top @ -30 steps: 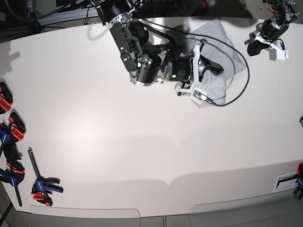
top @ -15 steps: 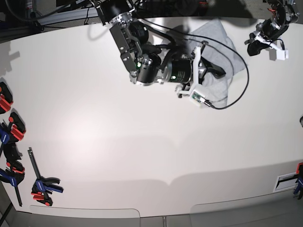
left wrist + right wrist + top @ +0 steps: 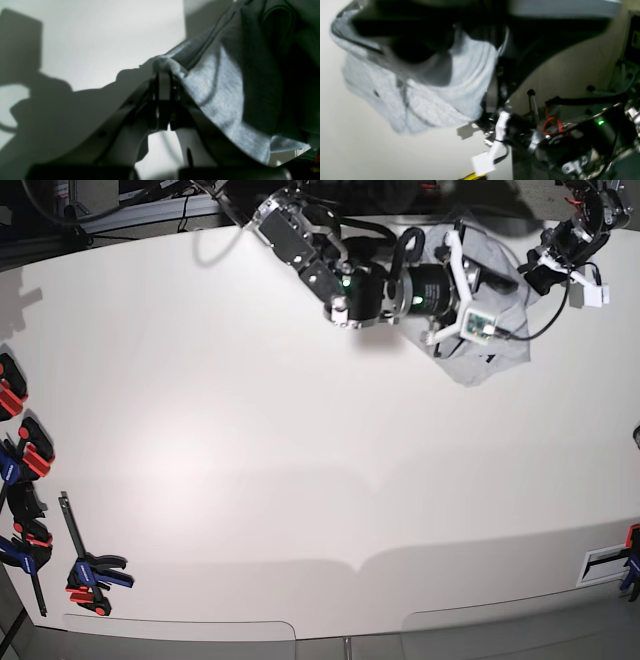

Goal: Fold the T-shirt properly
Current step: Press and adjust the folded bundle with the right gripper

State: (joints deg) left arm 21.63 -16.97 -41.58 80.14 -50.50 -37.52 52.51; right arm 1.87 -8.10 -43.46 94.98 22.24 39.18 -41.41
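At the far left edge of the base view, a cluster of red, blue and black bar clamps (image 3: 30, 510) is laid along the smooth, matte, off-white table (image 3: 250, 460). Further right, at the table's far edge, the right arm's black cylindrical joints are stretched out over the T-shirt (image 3: 480, 355), a soft heather-grey knit bunched into a rumpled heap with a pointed lower corner; a white angular bracket is carried at that wrist. The right gripper (image 3: 478, 280) is seen just above the cloth, but its jaws are lost in dark blur in both the base view and its own wrist view, so though it is slightly open, whether it has hold of anything cannot be told. In the right wrist view the fabric is shown as loose folds with a stitched seam. At the far right the left gripper (image 3: 162, 82) is shown pressed fully together, a fold of the fine-flecked grey jersey pinched at its dark tips and draped off to one side in hanging pleats.
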